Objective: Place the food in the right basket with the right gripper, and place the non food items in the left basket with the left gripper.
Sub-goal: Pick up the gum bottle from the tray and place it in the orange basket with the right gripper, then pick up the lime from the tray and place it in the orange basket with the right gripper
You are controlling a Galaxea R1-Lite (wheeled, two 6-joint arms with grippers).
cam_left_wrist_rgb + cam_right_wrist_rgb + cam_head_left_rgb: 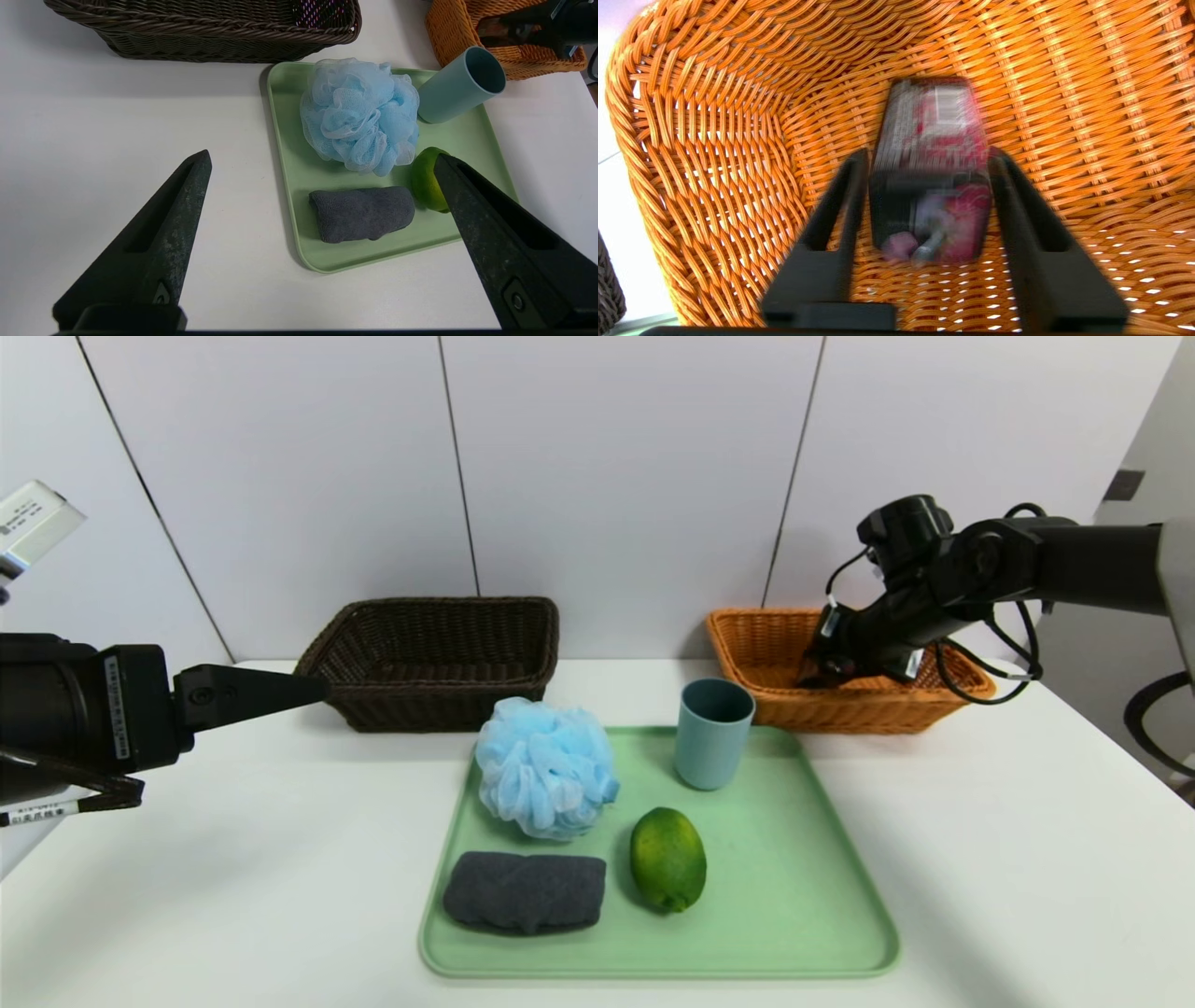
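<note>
Right claw (929,161), apart around boxed food (931,172) inside orange basket (850,709), presumably for release. Left claw (322,156) idles wide-open over worktop (233,298).

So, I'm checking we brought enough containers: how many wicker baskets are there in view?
2. The dark brown basket stands at the back on the left, behind the bath puff; the orange basket is at the back on the right, partly hidden by the right arm.

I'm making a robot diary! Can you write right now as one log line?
right gripper: in orange basket, around small box | left gripper: open, left of tray | fruit: on tray
</note>
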